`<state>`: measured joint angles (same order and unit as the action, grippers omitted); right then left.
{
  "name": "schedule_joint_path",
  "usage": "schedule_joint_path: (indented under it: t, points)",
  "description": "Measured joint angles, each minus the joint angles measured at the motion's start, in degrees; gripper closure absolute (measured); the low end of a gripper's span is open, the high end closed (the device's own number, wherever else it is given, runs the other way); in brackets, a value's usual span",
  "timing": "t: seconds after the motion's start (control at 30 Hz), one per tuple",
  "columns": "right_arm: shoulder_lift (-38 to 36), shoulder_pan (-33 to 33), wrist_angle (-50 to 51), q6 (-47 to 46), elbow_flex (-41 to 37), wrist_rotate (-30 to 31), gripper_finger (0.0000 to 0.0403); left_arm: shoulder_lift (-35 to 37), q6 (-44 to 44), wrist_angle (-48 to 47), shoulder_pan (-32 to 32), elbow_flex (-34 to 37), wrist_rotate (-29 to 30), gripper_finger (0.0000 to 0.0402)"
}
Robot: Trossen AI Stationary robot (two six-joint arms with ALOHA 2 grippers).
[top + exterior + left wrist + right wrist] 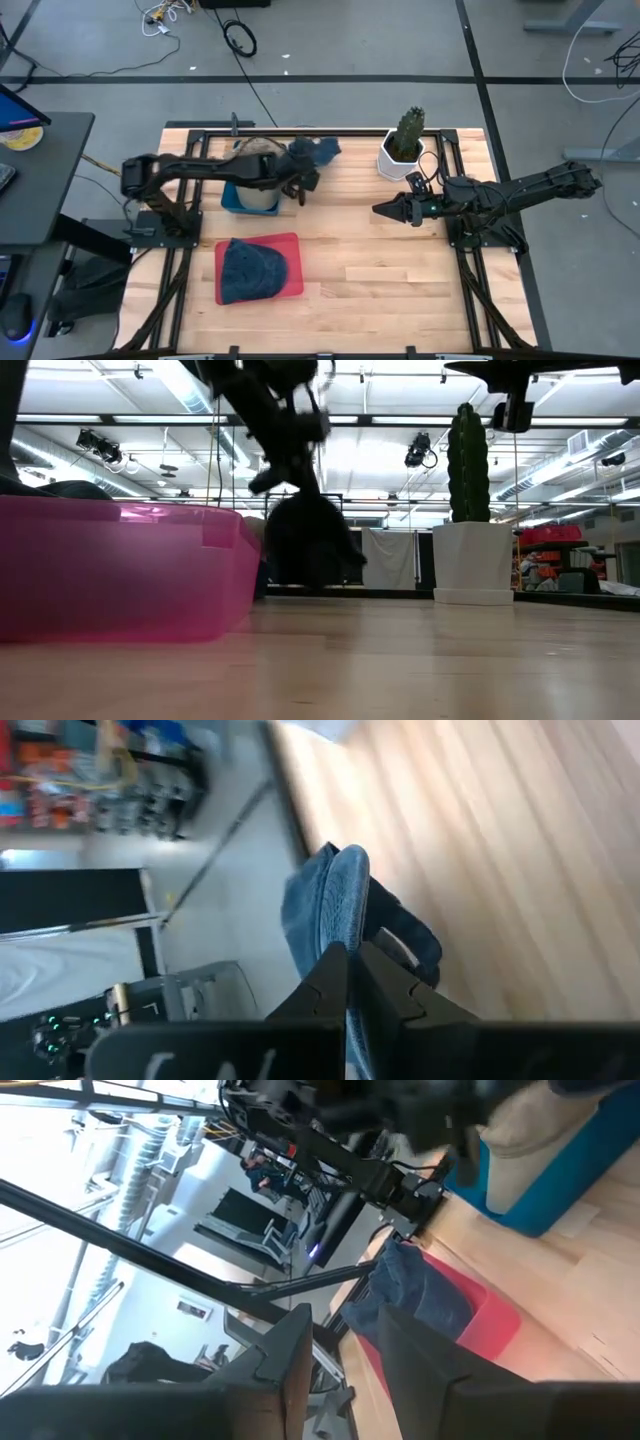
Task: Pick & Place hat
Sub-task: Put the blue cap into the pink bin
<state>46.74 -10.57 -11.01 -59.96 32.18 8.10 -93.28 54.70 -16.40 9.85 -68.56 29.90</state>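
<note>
A blue denim hat [320,152] is held up near the table's far edge, beyond a blue bin [243,200]. In the low view the hat [305,545] hangs dark under my left gripper [290,472]. My left gripper [301,172] is shut on it, and the left wrist view shows the denim [330,900] running past the fingers. A second blue hat [250,270] lies flat in a red tray [292,286]. My right gripper [380,210] waits over the table's right middle, near the cactus pot. Its fingers stand slightly open [345,1350] and touch nothing. My left gripper [350,965] pinches a folded edge of the denim hat [345,925] between its two fingers; more than one layer shows there. The hat is lifted clear of the table and hangs slack below the fingers [300,485].
The blue bin holds a beige thing [256,148] and stands under my left arm. The red tray [120,575] sits at the near left. A cactus in a white pot [402,150] [470,555] stands at the far right. Bare wood [400,270] spreads over the middle and near right.
</note>
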Motion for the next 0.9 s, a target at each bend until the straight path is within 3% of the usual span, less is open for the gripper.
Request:
schedule_joint_path:
  t: [0.23, 0.47, 0.7, 0.9]
  points:
    - [-0.02, 0.00, -1.33, 0.70, 0.00, 0.00, 0.0278, 10.20, -5.97, 3.74, -1.51, -0.02, -1.29, 0.0393]
    - [-0.02, 0.13, -3.52, 2.18, 0.00, 0.04, 0.0267, 18.61, -20.41, 12.32, -2.68, -0.02, -3.76, 0.0393]
    - [-0.02, 1.21, -8.62, 3.59, 0.00, 0.04, 0.0266, 24.28, -37.51, 19.89, -2.67, -0.08, -12.07, 0.0393]
    - [-2.39, 1.40, -10.56, 7.42, 0.00, 1.50, 0.0266, 26.13, -49.56, 20.65, -2.64, -0.10, -16.92, 0.0393]
